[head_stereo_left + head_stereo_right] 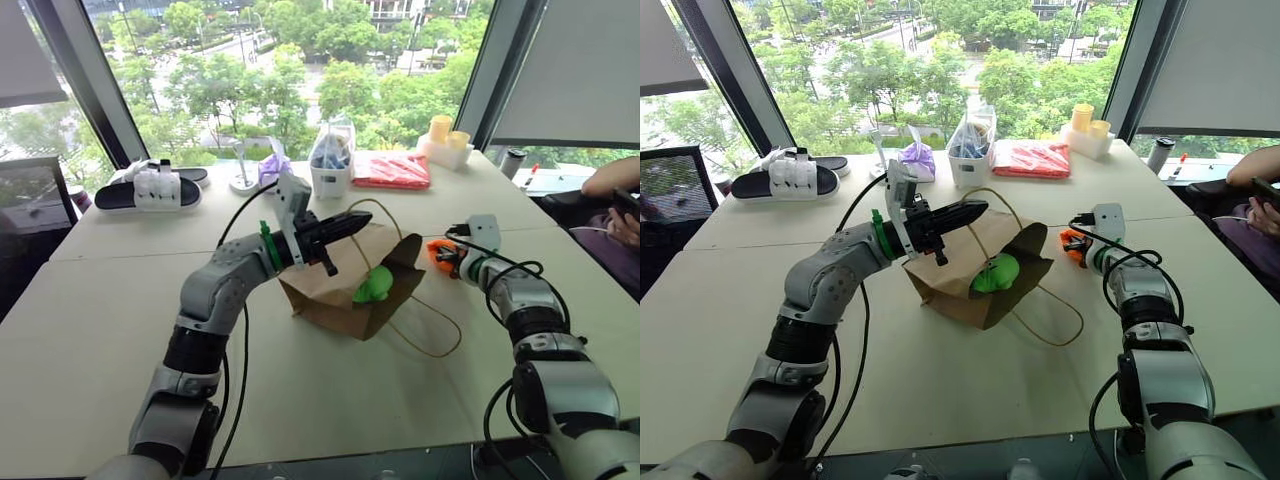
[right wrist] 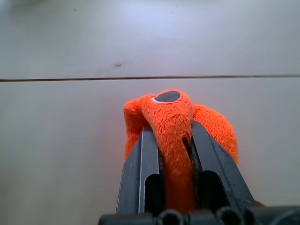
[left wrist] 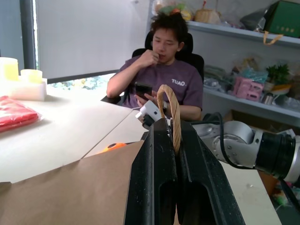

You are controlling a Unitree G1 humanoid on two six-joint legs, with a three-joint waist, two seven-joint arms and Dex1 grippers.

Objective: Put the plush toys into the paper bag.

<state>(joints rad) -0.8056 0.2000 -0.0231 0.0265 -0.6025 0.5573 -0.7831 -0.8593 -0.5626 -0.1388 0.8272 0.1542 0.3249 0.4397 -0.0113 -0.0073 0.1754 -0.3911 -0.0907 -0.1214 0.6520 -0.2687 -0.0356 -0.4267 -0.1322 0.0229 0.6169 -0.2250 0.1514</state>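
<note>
Left gripper (image 3: 177, 140): clamped tight on the bag's cord handle (image 3: 169, 110), lifted above the table (image 1: 120, 330), pointing across toward the right.
Paper bag (image 1: 325, 295): lying mid-table on its side, mouth gaping to the right, second handle loop (image 1: 435, 335) trailing out on the tabletop.
Green toy (image 1: 373, 287): sitting right in the bag's mouth.
Orange toy (image 2: 176, 122): on the table, right of the bag and apart from it.
Right gripper (image 2: 178, 140): closed in on the orange toy, plush squeezed up between the fingers (image 2: 213, 157).
</note>
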